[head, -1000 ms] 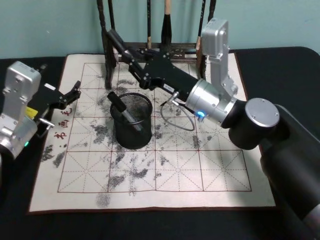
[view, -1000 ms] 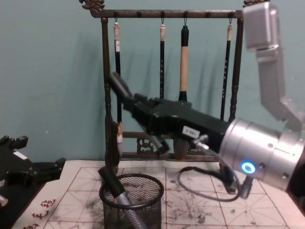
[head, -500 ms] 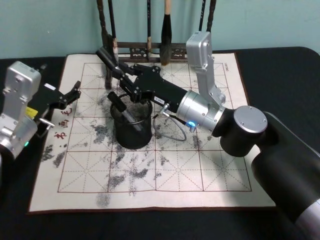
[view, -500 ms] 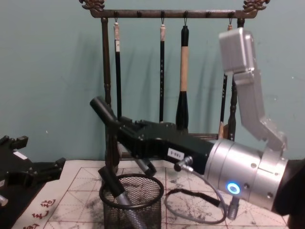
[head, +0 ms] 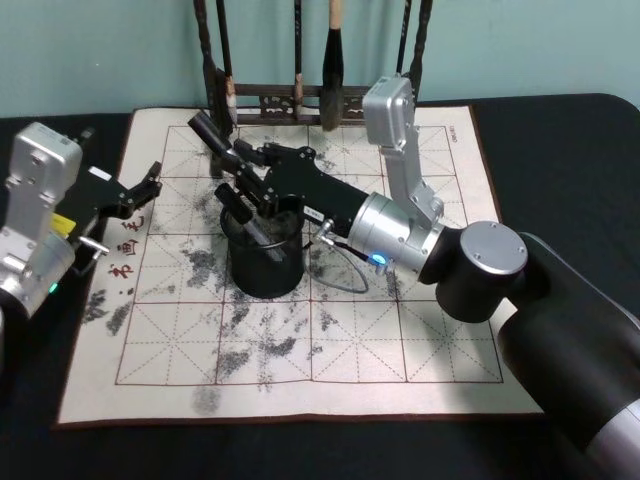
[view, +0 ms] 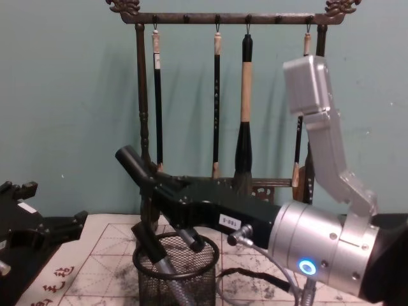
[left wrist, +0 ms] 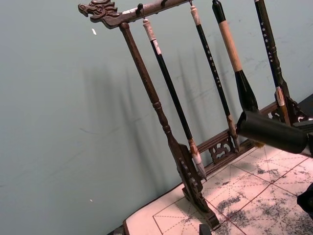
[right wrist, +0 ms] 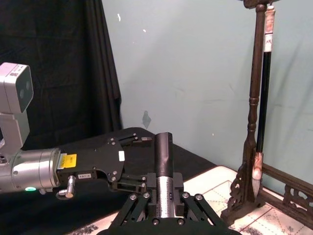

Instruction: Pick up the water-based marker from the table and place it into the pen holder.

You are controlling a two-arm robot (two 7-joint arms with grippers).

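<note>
The table point(head: 560, 130), black and largely covered by the white red-gridded mat point(head: 290, 350), is carrying the tall brush rack point(view: 143, 115) at its far edge and the black mesh pen holder point(head: 265, 262) in front of it, where one marker point(head: 243, 217) is already leaning. The right gripper point(head: 240, 165) is reaching over the holder's rim, its fingers pinching the water-based marker point(head: 212, 135), which is pointing up and away. The left gripper point(head: 150, 182) is sitting parked at the mat's left edge, fingers spread.
</note>
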